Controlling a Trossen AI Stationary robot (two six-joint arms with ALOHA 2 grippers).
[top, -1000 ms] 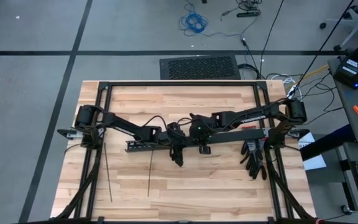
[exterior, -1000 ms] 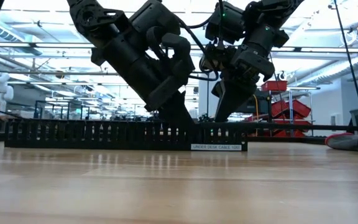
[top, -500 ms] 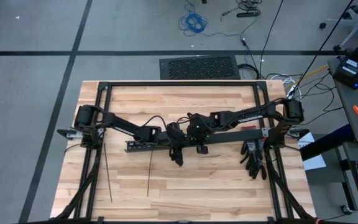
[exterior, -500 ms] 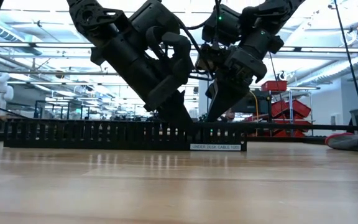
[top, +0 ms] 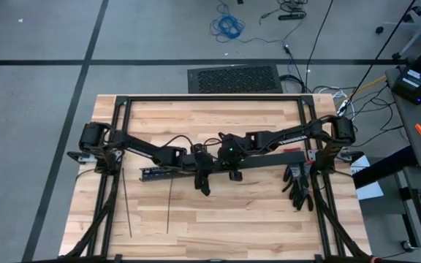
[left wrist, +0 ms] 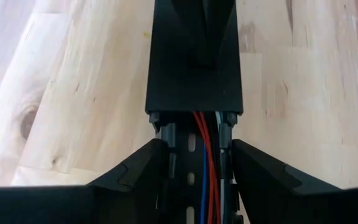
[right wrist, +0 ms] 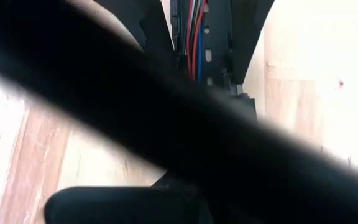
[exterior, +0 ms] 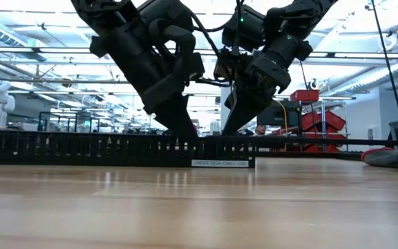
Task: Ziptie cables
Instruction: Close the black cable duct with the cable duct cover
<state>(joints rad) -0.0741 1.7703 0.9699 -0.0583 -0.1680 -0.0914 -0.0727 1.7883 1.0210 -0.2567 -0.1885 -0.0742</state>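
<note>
High view: both arms meet over the middle of the bench. The left pincer sits at the long black slotted duct, which lies along the bench's length, nearer the far edge than the near one. The right pincer is just beside it, over a flat black cover strip that continues the duct toward the right edge. Two zipties lie loose on the wood toward the near-left corner, untouched. Dark gloves rest near the right edge.

Low view: the duct stands on the bench; both pincers come down onto it side by side.

Left wrist view: the left pincer, fingers half apart, straddles the duct's walls. The cables, red and blue strands visible, run inside the channel and pass under the cover.

Right wrist view: mostly blocked by a dark blurred limb; cables show in the channel. The right pincer is closed, seemingly pressing rather than holding.

Judgement: the step is seating or steadying the wires in the duct; no tie is applied yet. Next calls for releasing the duct and fetching a ziptie.
</note>
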